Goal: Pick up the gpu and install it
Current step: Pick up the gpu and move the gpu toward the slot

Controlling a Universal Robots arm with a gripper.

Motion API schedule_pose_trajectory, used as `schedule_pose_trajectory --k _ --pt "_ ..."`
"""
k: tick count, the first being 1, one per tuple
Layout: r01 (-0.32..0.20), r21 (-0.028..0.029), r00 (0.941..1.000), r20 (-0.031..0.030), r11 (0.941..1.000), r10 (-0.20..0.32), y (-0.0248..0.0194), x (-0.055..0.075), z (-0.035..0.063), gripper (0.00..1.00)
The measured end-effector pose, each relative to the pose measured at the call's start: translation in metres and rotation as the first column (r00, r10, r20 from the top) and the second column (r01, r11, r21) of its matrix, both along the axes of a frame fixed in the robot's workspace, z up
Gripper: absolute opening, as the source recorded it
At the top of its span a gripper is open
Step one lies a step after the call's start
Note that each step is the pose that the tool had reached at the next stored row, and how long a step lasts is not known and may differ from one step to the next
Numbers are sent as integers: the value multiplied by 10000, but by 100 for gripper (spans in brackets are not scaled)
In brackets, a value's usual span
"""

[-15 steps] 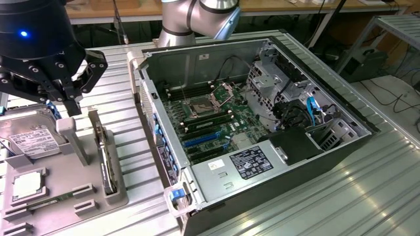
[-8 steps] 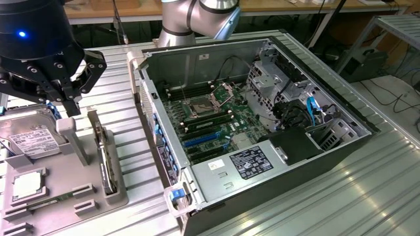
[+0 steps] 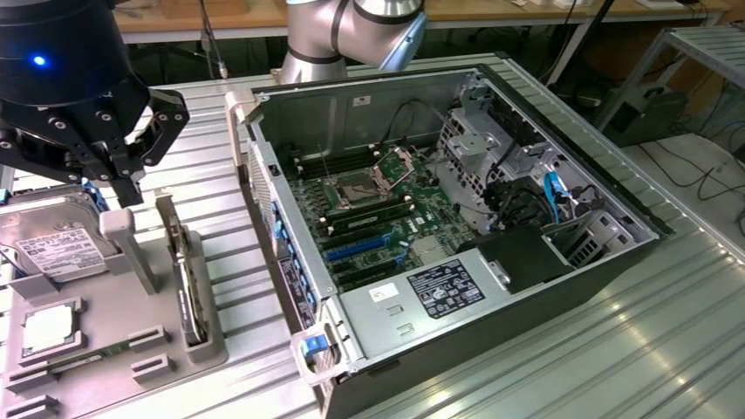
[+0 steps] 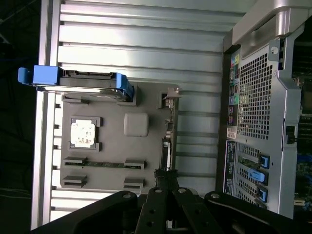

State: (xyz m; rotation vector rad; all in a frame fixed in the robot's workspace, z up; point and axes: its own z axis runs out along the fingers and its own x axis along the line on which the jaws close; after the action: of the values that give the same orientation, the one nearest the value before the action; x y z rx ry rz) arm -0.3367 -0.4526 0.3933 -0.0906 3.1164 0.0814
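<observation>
The gpu (image 3: 187, 288) stands on edge in a slot of the grey parts holder (image 3: 105, 323) at the exterior view's left. It shows as a thin card with a metal bracket at one end. In the wrist view the gpu (image 4: 168, 139) is seen edge-on along the holder's (image 4: 112, 146) side. My gripper (image 3: 122, 185) hangs above the holder's far end, clear of the card, fingers together and holding nothing. In the wrist view my gripper (image 4: 165, 175) lines up with the card's near end. The open computer case (image 3: 466, 218) lies beside it, with blue expansion slots (image 3: 355, 251) on the motherboard.
The holder also carries a silver hard drive (image 3: 47, 244) with a blue bracket (image 4: 73, 80), a CPU (image 4: 83, 132), a RAM stick (image 4: 105, 164) and a tall grey post (image 3: 126, 249). The case's rear panel (image 4: 253, 107) rises close to the holder. Everything rests on a ribbed metal table (image 3: 605, 349).
</observation>
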Motion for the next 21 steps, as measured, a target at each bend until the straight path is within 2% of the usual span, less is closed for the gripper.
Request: schedule_pose_trajectory --k 1,6,7,13,21 --pt "0 1 10000 0 10000 0 0 0 0 11" --pt "0 0 10000 0 10000 0 0 0 0 42" --pt "0 1 10000 1 10000 0 0 0 0 54" --pt "-15 1 10000 -3 10000 15 -10 4 -11 54" --pt "-16 1 10000 -3 10000 16 -23 12 -103 54"
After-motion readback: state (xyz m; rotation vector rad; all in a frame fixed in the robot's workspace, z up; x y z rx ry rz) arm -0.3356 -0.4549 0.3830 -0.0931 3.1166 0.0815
